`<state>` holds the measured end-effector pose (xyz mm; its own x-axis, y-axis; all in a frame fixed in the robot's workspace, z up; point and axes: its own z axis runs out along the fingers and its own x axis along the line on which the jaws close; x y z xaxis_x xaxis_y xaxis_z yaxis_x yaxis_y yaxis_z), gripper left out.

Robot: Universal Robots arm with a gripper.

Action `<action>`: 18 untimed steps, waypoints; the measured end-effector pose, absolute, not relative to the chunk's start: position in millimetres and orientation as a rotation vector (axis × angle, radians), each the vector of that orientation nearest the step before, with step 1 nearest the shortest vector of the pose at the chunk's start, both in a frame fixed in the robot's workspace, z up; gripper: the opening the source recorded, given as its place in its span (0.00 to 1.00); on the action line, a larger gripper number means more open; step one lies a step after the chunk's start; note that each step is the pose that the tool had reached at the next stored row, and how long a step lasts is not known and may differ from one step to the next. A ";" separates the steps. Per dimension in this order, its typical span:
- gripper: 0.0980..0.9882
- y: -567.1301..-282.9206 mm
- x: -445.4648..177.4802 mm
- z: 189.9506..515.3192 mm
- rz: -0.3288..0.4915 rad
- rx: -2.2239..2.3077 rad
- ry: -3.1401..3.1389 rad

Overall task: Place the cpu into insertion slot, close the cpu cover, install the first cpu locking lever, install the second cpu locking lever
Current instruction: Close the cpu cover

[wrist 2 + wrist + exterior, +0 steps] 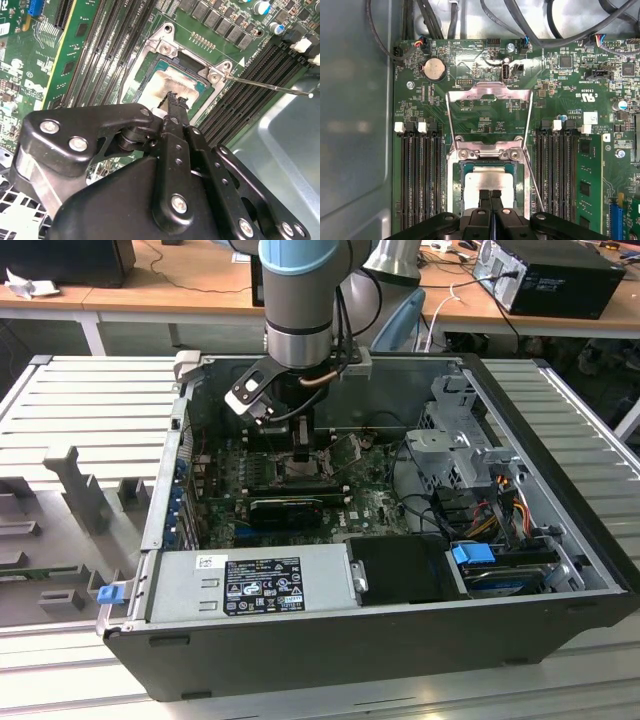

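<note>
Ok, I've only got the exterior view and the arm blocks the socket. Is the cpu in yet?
Observer: Yes. In the first wrist view the cpu lies flat inside the socket.
Operator: And the cpu cover?
Observer: Open. The cpu cover is hinged back from the socket, not over the cpu.
Operator: What's the pincer doing?
Observer: The pincer is shut, with its tips right over the cpu's top. I can't judge whether they touch it.
</note>
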<state>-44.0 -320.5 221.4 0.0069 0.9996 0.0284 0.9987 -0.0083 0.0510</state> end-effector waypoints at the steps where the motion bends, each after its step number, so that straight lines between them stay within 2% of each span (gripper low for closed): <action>1: 0.01 -320.5 -44.0 221.7 0.087 2.217 2.201; 18: 0.01 -320.5 -39.6 228.6 0.087 2.217 2.201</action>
<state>-39.6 -320.5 228.6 0.0069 0.9996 0.0282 0.9987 -0.0083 0.0509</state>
